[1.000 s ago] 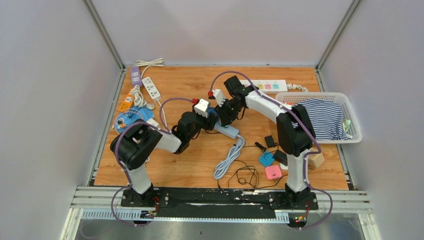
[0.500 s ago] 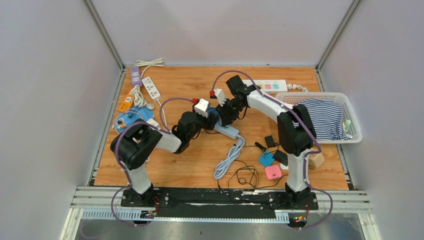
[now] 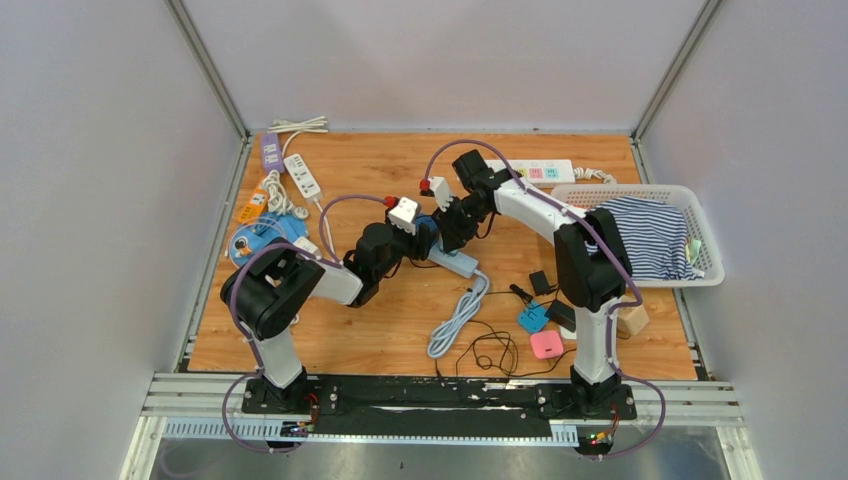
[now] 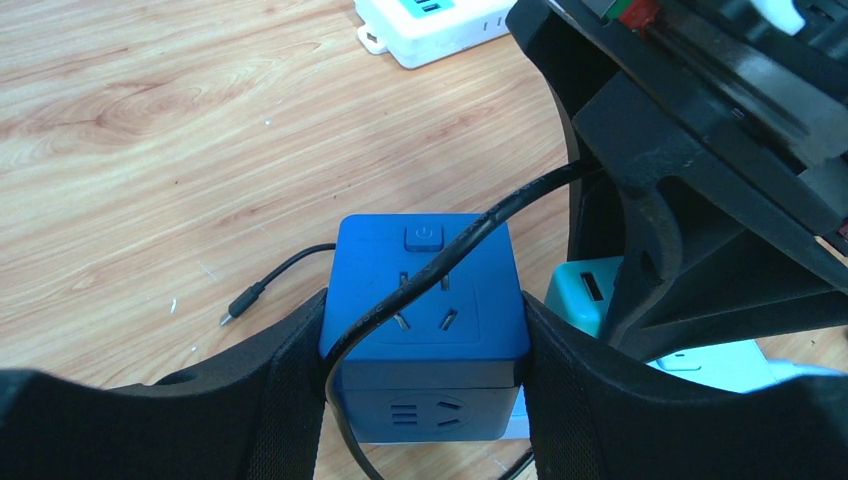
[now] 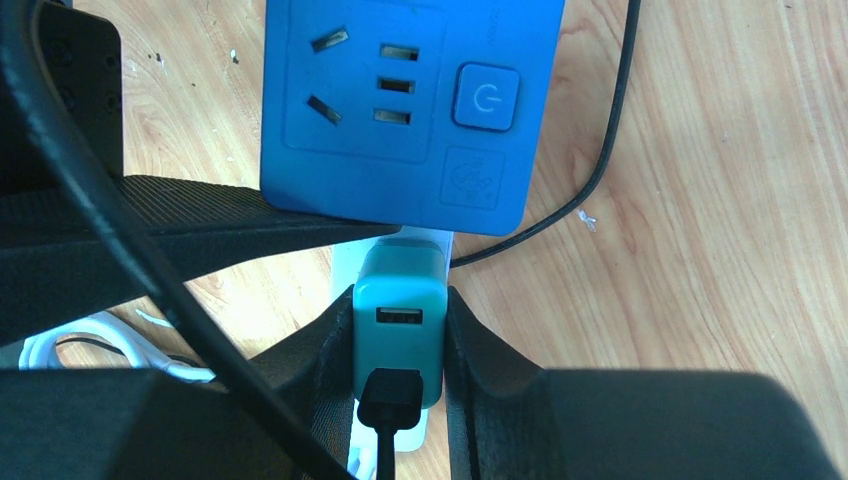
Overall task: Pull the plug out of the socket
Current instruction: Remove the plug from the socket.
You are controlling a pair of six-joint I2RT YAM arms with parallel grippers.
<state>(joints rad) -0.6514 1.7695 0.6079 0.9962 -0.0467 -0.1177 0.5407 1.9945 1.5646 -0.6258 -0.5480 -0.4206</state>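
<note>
A blue cube socket (image 4: 425, 290) sits between my left gripper's (image 4: 425, 345) fingers, which press on both its sides; a black cable hangs in front of it in the left wrist view. It also shows in the right wrist view (image 5: 400, 100) and the top view (image 3: 428, 228). A teal USB plug (image 5: 398, 330) with a black lead in it stands on a pale power strip (image 3: 458, 263) right beside the cube. My right gripper (image 5: 398, 320) is shut on the plug's two sides. The plug also shows in the left wrist view (image 4: 590, 295). I cannot tell whether its pins are seated.
A white power strip (image 3: 530, 171) lies at the back. A white basket (image 3: 690, 195) holding striped cloth stands at the right. Small chargers (image 3: 546, 344), black leads and a coiled white cord (image 3: 455, 320) lie in front. More strips (image 3: 300, 175) lie at the back left.
My right wrist has shifted slightly towards the back of the table. The left arm and the blue cube have not visibly moved.
</note>
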